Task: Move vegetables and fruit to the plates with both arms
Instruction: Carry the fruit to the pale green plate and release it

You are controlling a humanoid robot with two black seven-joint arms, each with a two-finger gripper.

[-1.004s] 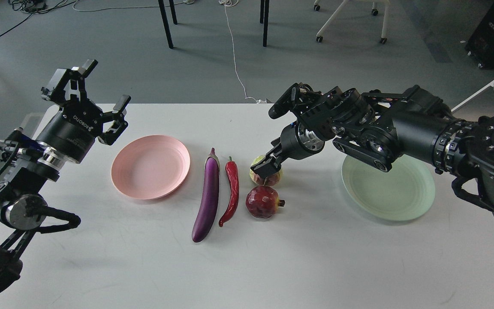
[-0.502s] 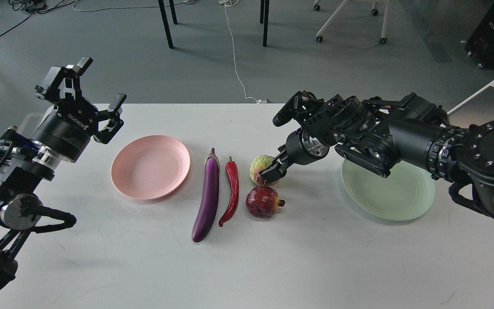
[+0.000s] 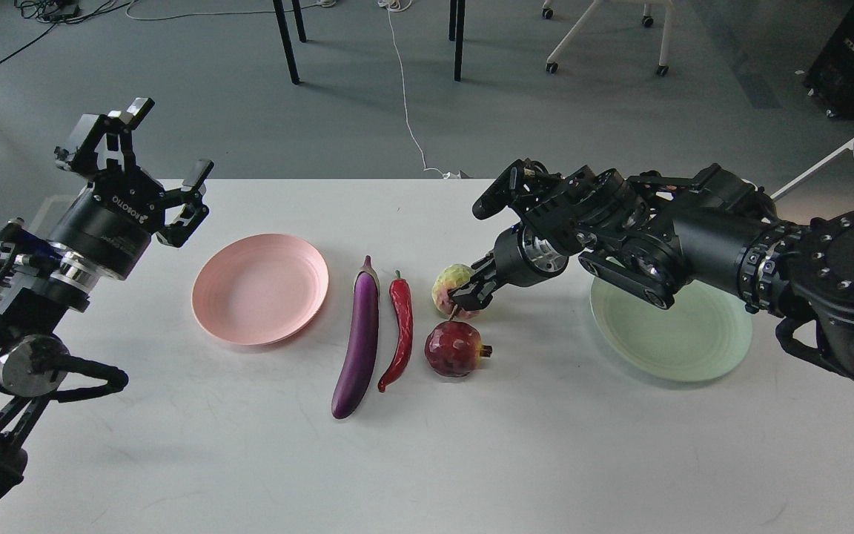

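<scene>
On matte white table [image 3: 471, 445], glossy curved eggplant [image 3: 359, 341], faceted pomegranate [image 3: 454, 348], rt claw [image 3: 467, 295].

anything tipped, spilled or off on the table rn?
Nothing stands out. Eggplant, chili, pomegranate and yellow-green fruit sit in a tidy group mid-table. Pink plate and green plate lie flat, both bare. Right end effector is at the yellow-green fruit; left end effector open, raised.

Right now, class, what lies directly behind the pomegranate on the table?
The yellow-green fruit sits just behind the pomegranate, on the table. The right end effector covers its right side, so whether the grip has closed there cannot be seen.
</scene>
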